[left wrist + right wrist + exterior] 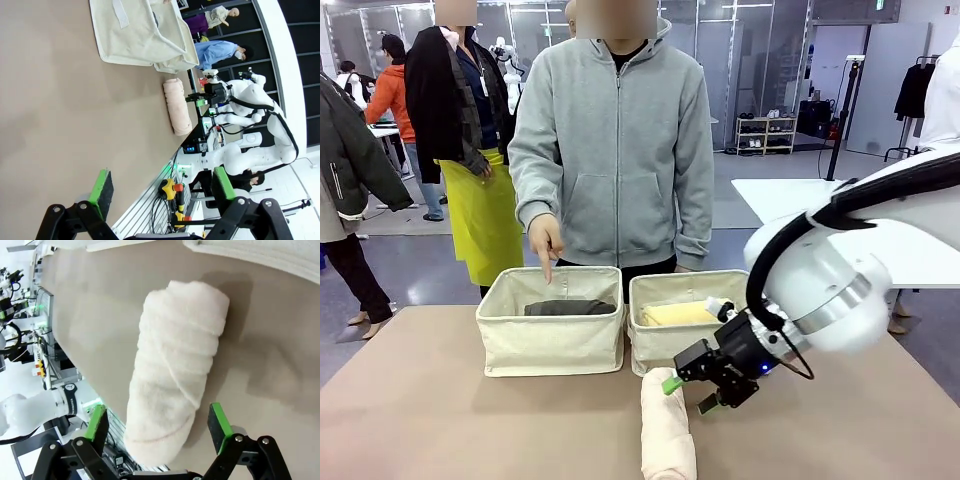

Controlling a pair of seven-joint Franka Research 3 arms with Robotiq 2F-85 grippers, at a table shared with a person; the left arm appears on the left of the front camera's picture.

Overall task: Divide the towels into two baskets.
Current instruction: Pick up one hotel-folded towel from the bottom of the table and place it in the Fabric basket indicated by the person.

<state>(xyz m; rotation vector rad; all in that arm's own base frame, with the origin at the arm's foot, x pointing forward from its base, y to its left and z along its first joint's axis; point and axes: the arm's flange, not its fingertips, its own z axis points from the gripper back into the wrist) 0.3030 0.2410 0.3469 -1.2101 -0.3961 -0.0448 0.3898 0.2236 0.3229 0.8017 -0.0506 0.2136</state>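
Observation:
A pale pink-beige towel (667, 430) lies rolled on the table in front of the baskets. My right gripper (690, 395) hangs open just over its far end. In the right wrist view the same towel (175, 370) reaches down between the open fingers of my right gripper (157, 425), untouched. The left basket (552, 345) holds a dark grey towel (570, 307); the right basket (660, 350) holds a yellow towel (678, 314). My left gripper (162, 187) is open over bare table, far from the towel (177, 105) and the baskets (140, 35).
A person in a grey hoodie stands behind the baskets, one hand (546, 245) pointing down into the left basket. The table's near edge (100, 405) runs close beside the towel. Bare tabletop (440, 420) lies to the left.

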